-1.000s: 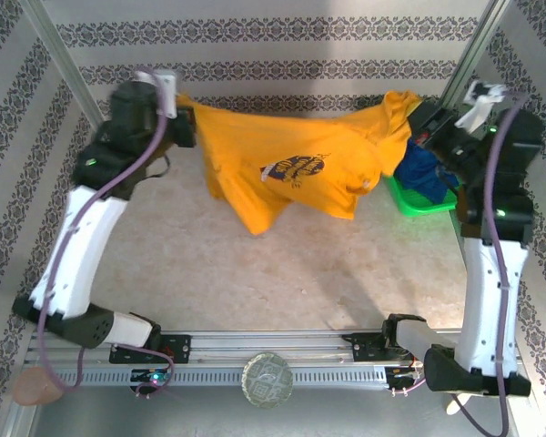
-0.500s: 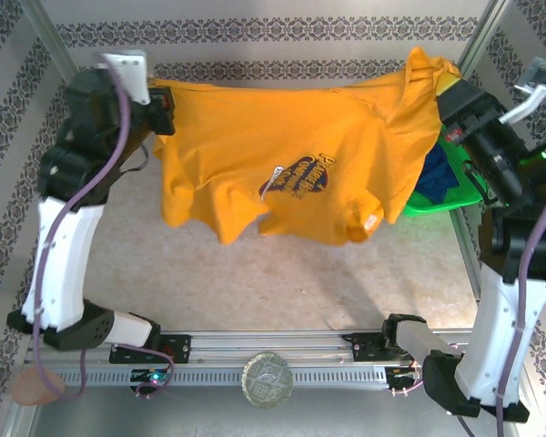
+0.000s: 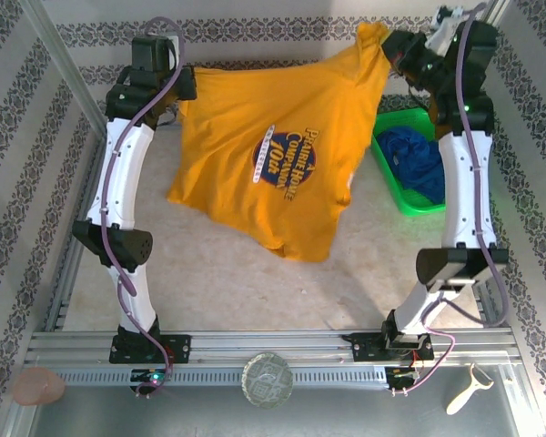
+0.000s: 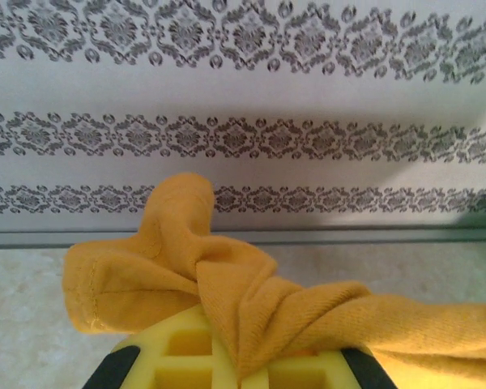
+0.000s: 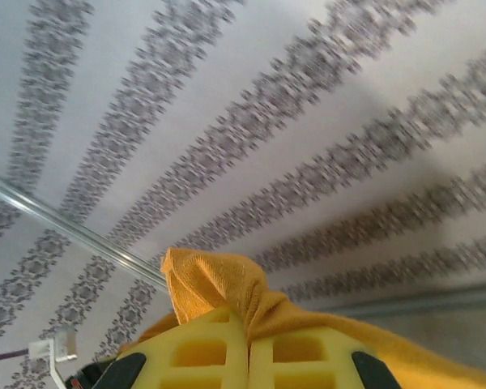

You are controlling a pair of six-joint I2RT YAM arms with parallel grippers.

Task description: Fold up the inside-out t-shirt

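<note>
You had the left gripper (image 3: 186, 87) clamped on a bunched corner of the inside-out t-shirt (image 3: 273, 173), which hung spread in the air above the table (image 3: 209, 273). Your right gripper (image 3: 393, 52) was pinched shut on the opposite corner. Light, soft and limp, the cloth would likely sag and swing, so grip at the corners.

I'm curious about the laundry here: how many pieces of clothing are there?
2. The orange-yellow t-shirt hangs spread above the table, held at two corners; a dark blue garment lies bundled in the green bin at right. Others may be hidden under it.
</note>
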